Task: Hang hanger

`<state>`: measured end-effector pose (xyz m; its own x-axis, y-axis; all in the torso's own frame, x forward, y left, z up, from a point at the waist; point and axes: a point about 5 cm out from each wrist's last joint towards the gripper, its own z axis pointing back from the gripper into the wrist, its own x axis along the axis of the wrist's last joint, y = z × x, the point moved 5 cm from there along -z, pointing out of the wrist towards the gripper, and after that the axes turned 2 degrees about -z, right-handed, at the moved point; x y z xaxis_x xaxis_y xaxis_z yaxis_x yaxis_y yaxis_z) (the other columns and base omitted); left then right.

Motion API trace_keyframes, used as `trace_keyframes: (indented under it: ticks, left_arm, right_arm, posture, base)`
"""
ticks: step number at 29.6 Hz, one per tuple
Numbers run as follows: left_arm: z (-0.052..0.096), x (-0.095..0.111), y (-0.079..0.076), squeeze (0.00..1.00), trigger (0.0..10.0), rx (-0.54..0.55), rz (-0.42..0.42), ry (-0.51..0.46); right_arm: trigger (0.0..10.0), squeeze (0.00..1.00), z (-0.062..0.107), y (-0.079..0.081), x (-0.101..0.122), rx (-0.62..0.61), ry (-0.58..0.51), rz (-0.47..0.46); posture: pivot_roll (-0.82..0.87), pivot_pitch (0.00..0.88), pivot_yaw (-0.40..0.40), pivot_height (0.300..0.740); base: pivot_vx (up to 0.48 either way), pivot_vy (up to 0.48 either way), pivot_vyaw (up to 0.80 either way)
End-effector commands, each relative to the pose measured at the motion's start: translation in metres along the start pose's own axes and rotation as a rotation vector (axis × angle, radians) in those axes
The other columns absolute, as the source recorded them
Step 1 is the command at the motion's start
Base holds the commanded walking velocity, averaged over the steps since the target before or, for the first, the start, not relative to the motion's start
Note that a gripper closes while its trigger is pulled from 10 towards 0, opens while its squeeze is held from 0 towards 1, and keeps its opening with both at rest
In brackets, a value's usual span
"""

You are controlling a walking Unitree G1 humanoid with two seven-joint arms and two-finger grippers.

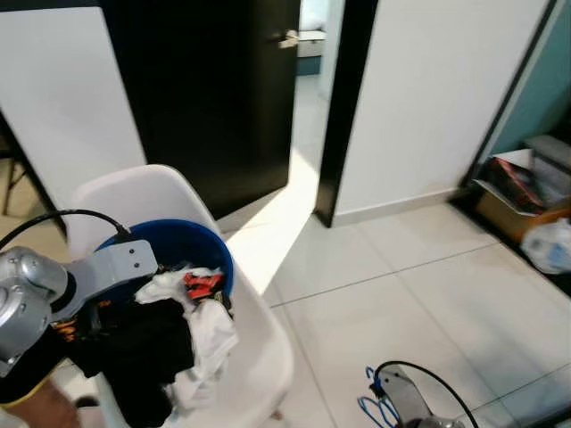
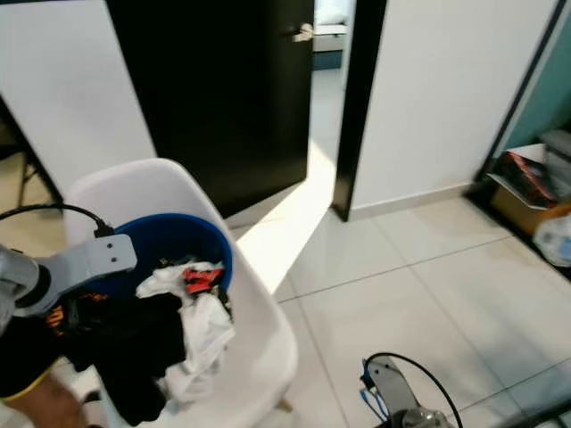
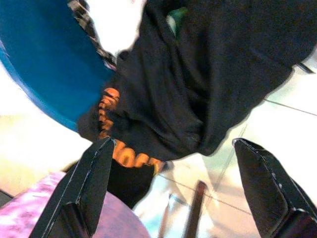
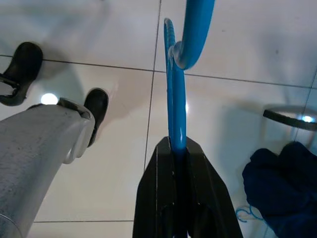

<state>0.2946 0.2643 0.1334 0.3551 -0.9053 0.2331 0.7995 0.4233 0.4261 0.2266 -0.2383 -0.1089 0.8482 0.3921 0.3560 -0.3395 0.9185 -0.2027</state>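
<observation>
Right pincer [image 4: 179,148], pressed together on the blue hanger [image 4: 176,89], holds it low over the floor [image 4: 237,44], ready for carrying to a rail. Left pincer [image 3: 173,163], spread and empty, hovers by the black shirt [image 3: 198,84] spilling from the blue basket [image 1: 192,242] on the chair [image 1: 259,357].

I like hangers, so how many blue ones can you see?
1. The blue hanger is pinched in the right gripper, low over the tiled floor. More may hide under the clothes in the blue basket.

Daylight spills through the far doorway [image 1: 308,107], striping the glossy white floor tiles [image 1: 393,294]. Eye views are soft; ceiling lights glare off the tiles in the right wrist view.
</observation>
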Motion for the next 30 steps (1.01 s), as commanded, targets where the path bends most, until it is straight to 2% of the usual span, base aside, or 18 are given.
trace_keyframes:
  ticks: [1, 2, 5, 9, 11, 17, 26, 27, 28, 29, 30]
  left_arm:
    - [-0.005, -0.003, -0.009, 0.0, 10.0, -0.038, -0.012, 0.027]
    - [-0.005, -0.003, -0.009, 0.0, 10.0, -0.038, -0.012, 0.027]
    - [-0.021, -0.003, -0.022, 0.0, 10.0, -0.076, -0.01, 0.039]
    - [-0.025, -0.001, -0.025, 0.0, 10.0, -0.086, -0.012, 0.035]
    - [-0.033, 0.002, -0.032, 0.0, 10.0, -0.105, -0.009, 0.023]
    - [-0.041, 0.0, -0.036, 0.0, 10.0, -0.11, -0.011, 0.032]
    - [-0.054, -0.015, -0.043, 0.0, 10.0, -0.122, -0.003, 0.103]
    - [-0.056, -0.017, -0.043, 0.0, 9.5, -0.122, 0.0, 0.11]
    - [-0.056, -0.017, -0.043, 0.0, 9.5, -0.122, 0.0, 0.11]
    - [-0.058, -0.019, -0.043, 0.0, 4.8, -0.121, 0.002, 0.117]
    - [-0.06, -0.021, -0.042, 0.0, 3.8, -0.112, 0.003, 0.125]
  right_arm:
    - [10.0, 0.0, 0.0, -0.001, -0.008, -0.007, 0.027, -0.004]
    - [10.0, 0.0, 0.0, -0.001, -0.008, -0.007, 0.027, -0.004]
    - [10.0, 0.0, 0.0, -0.002, -0.008, -0.011, 0.031, 0.0]
    - [10.0, 0.0, 0.0, -0.002, -0.008, -0.011, 0.033, 0.002]
    - [10.0, 0.0, 0.0, -0.002, -0.009, -0.012, 0.036, 0.004]
    - [10.0, 0.0, 0.0, -0.002, -0.009, -0.016, 0.037, 0.005]
    - [10.0, 0.0, 0.0, -0.003, -0.009, -0.025, 0.038, 0.004]
    - [10.0, 0.0, 0.0, -0.003, -0.009, -0.026, 0.038, 0.004]
    - [10.0, 0.0, 0.0, -0.003, -0.009, -0.026, 0.038, 0.004]
    - [10.0, 0.0, 0.0, -0.003, -0.009, -0.027, 0.037, 0.004]
    - [10.0, 0.0, 0.0, -0.003, -0.009, -0.028, 0.036, 0.003]
  posture:
    - [-0.03, 0.0, -0.028, 0.74]
    - [-0.03, 0.0, -0.028, 0.74]
    - [-0.03, 0.0, -0.028, 0.74]
    - [-0.04, 0.0, -0.026, 0.74]
    - [-0.04, 0.0, -0.024, 0.74]
    - [-0.04, 0.0, -0.023, 0.74]
    - [-0.04, 0.0, -0.023, 0.74]
    - [-0.04, 0.0, -0.023, 0.74]
    - [-0.04, 0.0, -0.023, 0.74]
    - [-0.04, 0.0, -0.022, 0.74]
    - [-0.04, 0.0, -0.022, 0.74]
  base:
    - [0.0, 0.0, 0.0]
    - [0.0, 0.0, 0.0]
    - [0.0, 0.0, 0.0]
    - [0.0, 0.0, 0.0]
    - [0.0, 0.0, 0.0]
    - [0.0, 0.0, 0.0]
    - [0.0, 0.0, 0.0]
    - [0.0, 0.0, 0.0]
    - [0.0, 0.0, 0.0]
    - [0.0, 0.0, 0.0]
    - [0.0, 0.0, 0.0]
